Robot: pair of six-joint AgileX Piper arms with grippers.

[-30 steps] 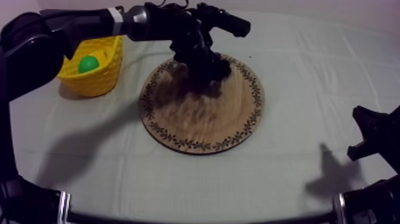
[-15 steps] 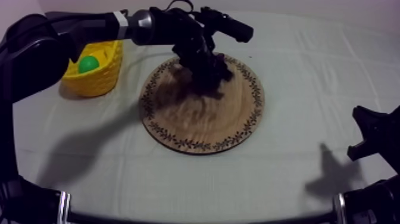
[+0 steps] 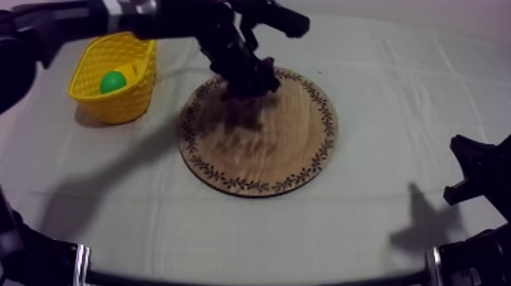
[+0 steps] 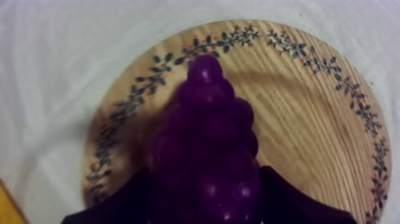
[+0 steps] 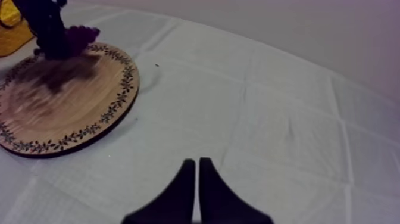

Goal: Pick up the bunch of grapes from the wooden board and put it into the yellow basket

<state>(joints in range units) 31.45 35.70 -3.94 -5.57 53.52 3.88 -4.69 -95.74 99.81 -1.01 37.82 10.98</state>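
Note:
The purple bunch of grapes point(image 4: 208, 125) hangs between the two black fingers of my left gripper point(image 4: 205, 179), which is shut on it. In the top view the left gripper point(image 3: 245, 74) holds the grapes point(image 3: 255, 80) just above the far middle part of the round wooden board point(image 3: 262, 148). The yellow basket point(image 3: 133, 95) stands to the left of the board. My right gripper point(image 5: 197, 184) is shut on nothing and hovers low over the cloth, well to the right of the board point(image 5: 59, 107).
A green toy fruit point(image 3: 114, 81) lies inside the basket. The right arm point(image 3: 475, 171) rests at the table's right edge. Bare cloth stretches between the board and the basket and across the right half of the table.
My left arm has risen and shifted left toward the basket with the grapes in its grip, uncovering more of the board. The right arm has not moved.

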